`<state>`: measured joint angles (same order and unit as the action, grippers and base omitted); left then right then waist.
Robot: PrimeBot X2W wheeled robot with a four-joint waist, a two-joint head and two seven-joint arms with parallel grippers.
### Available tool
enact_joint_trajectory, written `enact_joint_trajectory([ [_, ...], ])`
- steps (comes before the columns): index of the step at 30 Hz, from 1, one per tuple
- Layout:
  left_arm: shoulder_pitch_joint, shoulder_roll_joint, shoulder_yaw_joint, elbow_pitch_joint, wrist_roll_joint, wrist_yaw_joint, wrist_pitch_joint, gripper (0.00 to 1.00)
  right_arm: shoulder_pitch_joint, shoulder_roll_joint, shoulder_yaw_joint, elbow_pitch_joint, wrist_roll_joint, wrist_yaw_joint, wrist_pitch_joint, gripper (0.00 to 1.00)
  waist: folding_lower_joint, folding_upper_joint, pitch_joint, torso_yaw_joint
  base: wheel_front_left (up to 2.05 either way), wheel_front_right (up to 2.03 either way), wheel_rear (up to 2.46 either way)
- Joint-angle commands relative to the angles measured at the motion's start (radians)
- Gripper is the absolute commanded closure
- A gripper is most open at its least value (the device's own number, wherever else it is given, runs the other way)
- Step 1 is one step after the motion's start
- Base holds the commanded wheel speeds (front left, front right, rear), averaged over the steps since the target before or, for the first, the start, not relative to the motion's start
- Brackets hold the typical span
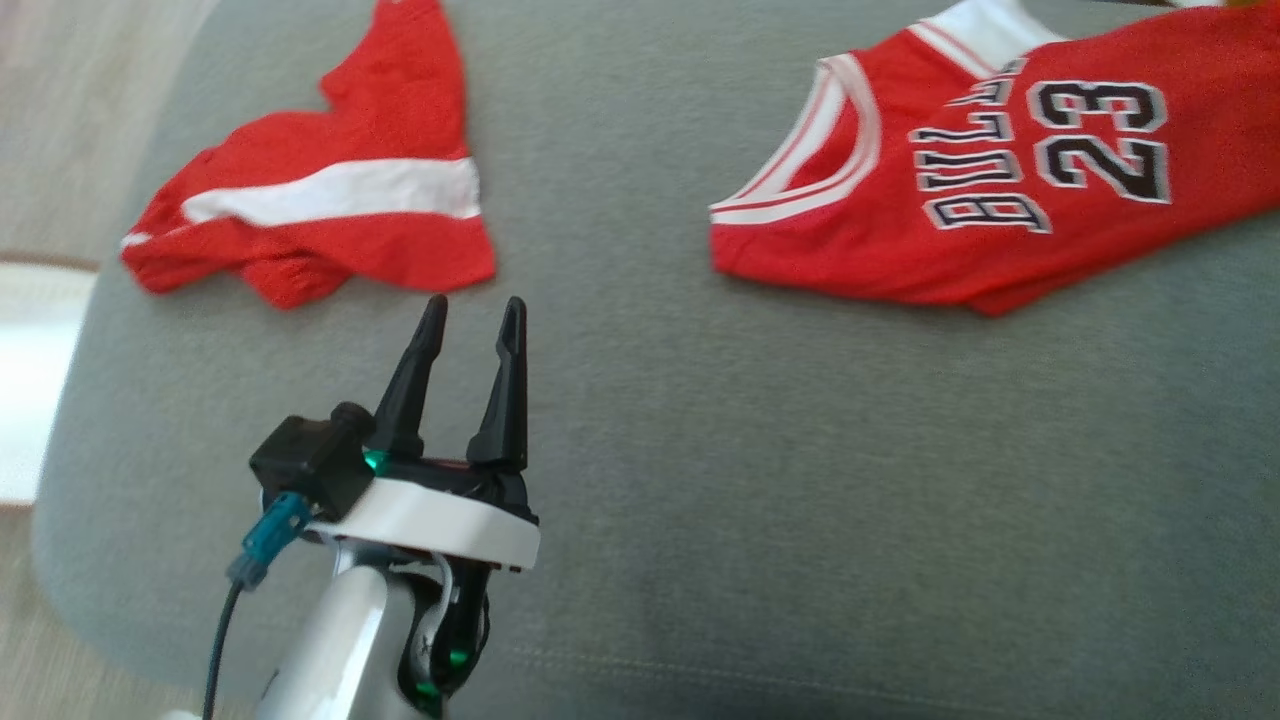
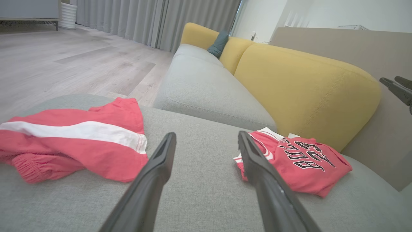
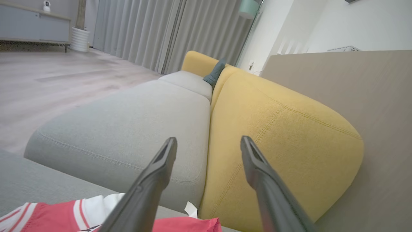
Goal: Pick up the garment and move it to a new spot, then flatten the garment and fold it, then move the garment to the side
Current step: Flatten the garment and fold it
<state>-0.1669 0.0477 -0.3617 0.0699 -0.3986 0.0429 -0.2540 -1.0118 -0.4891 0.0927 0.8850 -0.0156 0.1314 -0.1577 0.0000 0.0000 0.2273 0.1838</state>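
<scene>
Spread wide, the left gripper (image 2: pixel 206 135) hangs above grey cushion (image 2: pixel 206 187) between shorts (image 2: pixel 80 141) and jersey (image 2: pixel 305 164).

- Red sleeveless mesh jersey (image 1: pixel 1000 240) with white-and-red striped trim at the neck and armhole, and "BULLS" and "23" printed in black with white outlines. It lies at the upper right of the head view, flat and apparently folded into a compact shape. The print faces up and reads sideways there, and the frame edge cuts off the far side.
- Red fabric shorts with a broad white stripe (image 1: pixel 320 200). They lie at the upper left of the head view, rumpled and bunched along the lower edge, with one part reaching the top edge. They are well apart from the jersey.
</scene>
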Motion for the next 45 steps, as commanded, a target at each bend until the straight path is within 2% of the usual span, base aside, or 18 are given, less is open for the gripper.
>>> enact_joint_trajectory([
  [1,-0.008,0.003,0.04,-0.03,0.013,-0.005,-0.008,0.0,0.016,0.013,0.014,-0.049,0.02,-0.001,-0.023,0.0,0.0,0.0,-0.025,-0.041,0.0,0.0,0.0],
  [7,0.006,0.003,0.053,-0.029,0.024,-0.009,-0.008,0.0,0.139,0.095,0.034,-0.179,0.095,-0.001,-0.059,0.0,0.0,0.0,-0.062,-0.117,0.0,0.0,0.0],
  [13,0.012,0.003,0.062,-0.039,0.027,-0.011,-0.008,0.0,0.332,0.181,-0.004,-0.396,0.157,-0.001,-0.067,0.0,0.0,0.0,-0.083,-0.165,0.0,0.0,0.0],
  [21,0.012,0.003,0.059,-0.04,0.035,-0.022,-0.008,0.0,0.65,0.35,-0.069,-0.681,0.128,-0.001,-0.04,0.0,0.0,0.0,-0.082,-0.21,0.0,0.0,0.0],
  [27,-0.022,0.003,0.045,-0.016,0.056,-0.042,-0.008,0.0,0.717,0.392,-0.105,-0.783,0.109,-0.001,-0.007,0.0,0.0,0.0,-0.052,-0.248,0.0,0.0,0.0],
  [36,-0.175,0.003,-0.005,0.287,0.131,-0.072,-0.008,0.0,0.727,0.411,-0.117,-0.864,0.1,-0.001,0.024,0.0,0.0,0.0,0.016,-0.322,0.0,0.0,0.0],
  [41,-0.279,0.003,0.005,0.479,0.125,-0.054,-0.008,0.0,0.728,0.419,-0.111,-0.87,0.102,-0.001,0.019,0.0,0.0,0.0,0.042,-0.357,0.0,0.0,0.0],
  [45,-0.353,0.003,0.021,0.583,0.101,-0.05,-0.008,0.0,0.721,0.423,-0.104,-0.875,0.101,-0.001,0.015,0.0,0.0,0.0,0.058,-0.38,0.0,0.0,0.0],
])
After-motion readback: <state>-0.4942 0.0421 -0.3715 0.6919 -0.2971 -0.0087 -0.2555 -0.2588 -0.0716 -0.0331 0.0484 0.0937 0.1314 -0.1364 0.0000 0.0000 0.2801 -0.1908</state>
